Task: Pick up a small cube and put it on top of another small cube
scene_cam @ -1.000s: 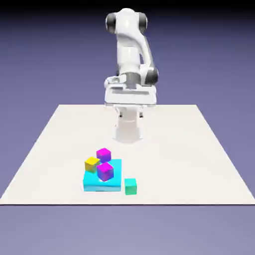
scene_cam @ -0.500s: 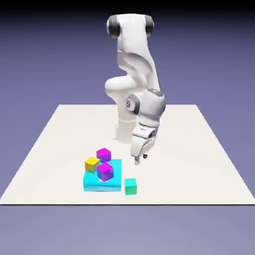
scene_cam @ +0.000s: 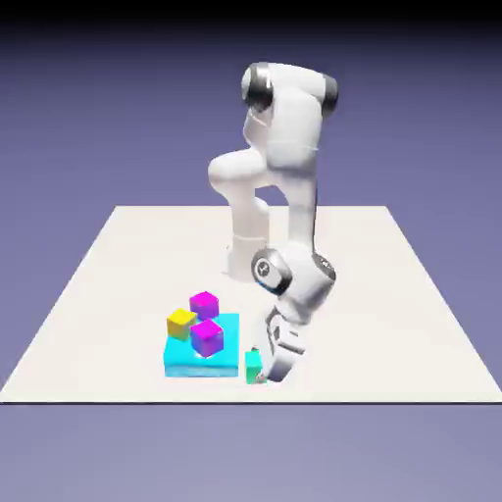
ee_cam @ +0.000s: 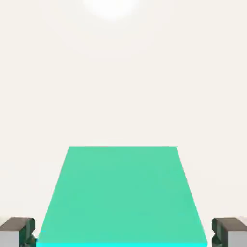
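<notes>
- Hand view: small teal-green cube (ee_cam: 120, 193) fills the lower middle, flat matte top face, plain, no markings; a thin brighter cyan strip runs along its bottom edge.
- Two grey fingertips (ee_cam: 17, 231) sit at the bottom corners, one each side of the cube, spread wider than it; gripper (ee_cam: 123, 234) is parted, not clamped on anything.
- Cream-white table (ee_cam: 120, 72) behind the cube, w/ a bright glare spot at top.
- Exterior view: teal-green cube (scene_cam: 253, 367) rests on the table near its front edge, just beside the flat cyan slab (scene_cam: 186, 361), on the exterior view's right of it.
- White arm bent low; gripper (scene_cam: 271, 371) down at the cube, partly hiding it.
- Magenta cube (scene_cam: 207, 337) sits on the slab; yellow cube (scene_cam: 180, 323) and 2nd magenta cube (scene_cam: 203, 304) are at the slab's far edge, close together.
</notes>
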Robot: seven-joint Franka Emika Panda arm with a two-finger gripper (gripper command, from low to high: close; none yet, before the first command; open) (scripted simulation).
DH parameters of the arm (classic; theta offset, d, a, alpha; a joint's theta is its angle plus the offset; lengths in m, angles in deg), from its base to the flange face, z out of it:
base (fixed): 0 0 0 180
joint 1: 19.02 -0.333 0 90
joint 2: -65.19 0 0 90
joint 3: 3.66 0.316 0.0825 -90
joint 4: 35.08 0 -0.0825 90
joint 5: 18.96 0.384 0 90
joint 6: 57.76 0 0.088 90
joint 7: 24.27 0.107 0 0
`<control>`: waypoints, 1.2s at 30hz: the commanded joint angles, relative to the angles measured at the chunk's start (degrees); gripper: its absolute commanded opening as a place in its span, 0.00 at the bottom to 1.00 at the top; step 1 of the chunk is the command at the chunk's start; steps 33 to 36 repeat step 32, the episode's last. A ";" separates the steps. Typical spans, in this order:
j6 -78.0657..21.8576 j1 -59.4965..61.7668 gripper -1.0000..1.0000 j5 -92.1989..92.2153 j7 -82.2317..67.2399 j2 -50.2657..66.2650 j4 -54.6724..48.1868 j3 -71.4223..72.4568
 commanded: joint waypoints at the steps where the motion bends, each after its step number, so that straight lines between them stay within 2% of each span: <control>1: -1.75 -0.40 0.00 0.50 -0.62 -2.07 0.42 0.24; 6: -9.66 -1.52 0.00 3.49 -3.45 -11.43 2.28 2.61; 14: -28.31 10.51 0.00 15.00 1.51 -23.67 0.80 3.03; 18: -36.86 13.04 0.00 16.60 4.65 -28.29 -0.07 -3.92; 24: -36.90 12.53 0.00 15.98 4.81 -28.14 -0.10 -5.19; 29: -25.58 14.98 0.00 15.41 5.25 -21.16 4.04 -6.21; 30: -25.58 14.98 1.00 15.41 5.25 -21.16 4.04 -6.21; 36: -28.07 14.44 1.00 15.53 5.16 -22.69 3.13 -5.99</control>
